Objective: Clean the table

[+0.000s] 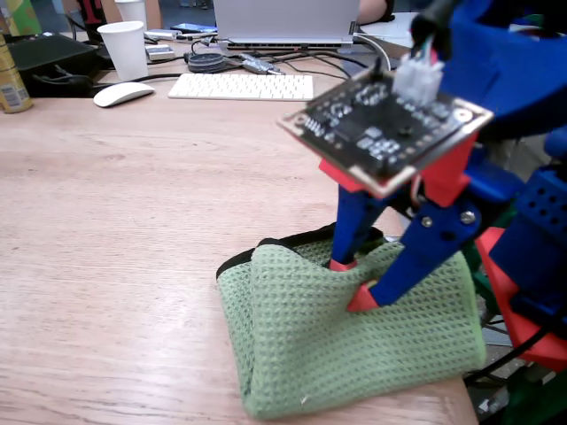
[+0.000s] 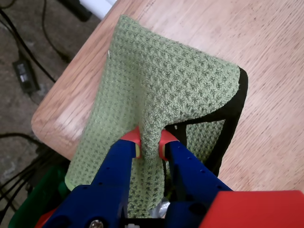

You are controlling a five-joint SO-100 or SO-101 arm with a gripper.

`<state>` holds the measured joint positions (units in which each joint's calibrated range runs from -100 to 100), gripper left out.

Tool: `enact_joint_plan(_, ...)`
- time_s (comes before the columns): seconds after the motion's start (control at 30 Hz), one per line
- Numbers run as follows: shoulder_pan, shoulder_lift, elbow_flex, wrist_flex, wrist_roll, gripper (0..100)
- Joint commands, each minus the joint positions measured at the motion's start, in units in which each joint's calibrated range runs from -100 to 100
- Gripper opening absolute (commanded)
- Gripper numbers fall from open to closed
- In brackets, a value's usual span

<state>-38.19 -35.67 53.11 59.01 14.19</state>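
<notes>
In the wrist view, a raised fold of the green cloth (image 2: 161,80) is being pinched between the red-tipped fingers (image 2: 132,138) of the blue gripper (image 2: 149,144), which is being kept almost fully closed on it. The cloth is being shown in the lower middle of the fixed view, near the table (image 1: 115,230) corner. A white keyboard (image 1: 241,86), a mouse (image 1: 123,94) and a paper cup (image 1: 126,49) are being seen along the top.

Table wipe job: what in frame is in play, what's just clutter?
In play: green cloth, pinched in the gripper; wooden table.
Clutter: white keyboard, mouse, paper cup, laptop, can.
</notes>
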Motion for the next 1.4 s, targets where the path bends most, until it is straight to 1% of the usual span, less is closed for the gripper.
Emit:
enact_joint_plan(0.0, -0.73, 1.11, -0.02, -1.95, 0.15, 0)
enact_joint_plan(0.07, -0.73, 5.57, -0.02, -8.1, 0.1, 1)
enact_joint_plan(0.13, -0.22, 6.94, 0.07, -12.13, 0.05, 6)
enact_joint_plan(0.23, 1.3, 6.94, 1.96, -12.54, 0.05, 22)
enact_joint_plan(0.27, 1.3, 6.85, 4.13, -12.54, 0.05, 25)
enact_joint_plan(0.4, 1.47, 3.59, 7.72, -11.55, 0.05, 35)
enact_joint_plan(0.47, 1.64, -3.53, 7.72, -11.47, 0.1, 36)
enact_joint_plan(0.57, 2.32, -14.25, 7.72, -11.47, 0.1, 35)
enact_joint_plan(0.6, 4.85, -17.33, 7.53, -11.47, 0.1, 35)
enact_joint_plan(0.67, 11.28, -22.82, 6.78, -11.63, 0.1, 35)
enact_joint_plan(0.77, 26.85, -33.11, 6.87, -12.54, 0.1, 35)
enact_joint_plan(0.83, 31.42, -38.6, 8.57, -12.45, -0.63, 34)
enact_joint_plan(0.87, 32.26, -40.58, 9.89, -12.54, -2.74, 31)
enact_joint_plan(0.9, 32.43, -42.72, 11.12, -12.54, -6.01, 24)
enact_joint_plan(1.0, 32.43, -47.69, 14.23, -12.29, -16.8, 1)
enact_joint_plan(1.07, 31.59, -50.87, 20.08, -11.55, -21.93, 0)
enact_joint_plan(1.1, 31.76, -52.93, 24.52, -11.63, -23.2, 0)
enact_joint_plan(1.2, 32.26, -60.64, 37.07, -12.29, -23.2, 0)
enact_joint_plan(1.27, 32.26, -61.93, 43.21, -12.45, -23.2, 0)
enact_joint_plan(1.37, 32.43, -61.93, 44.34, -12.13, -23.25, 0)
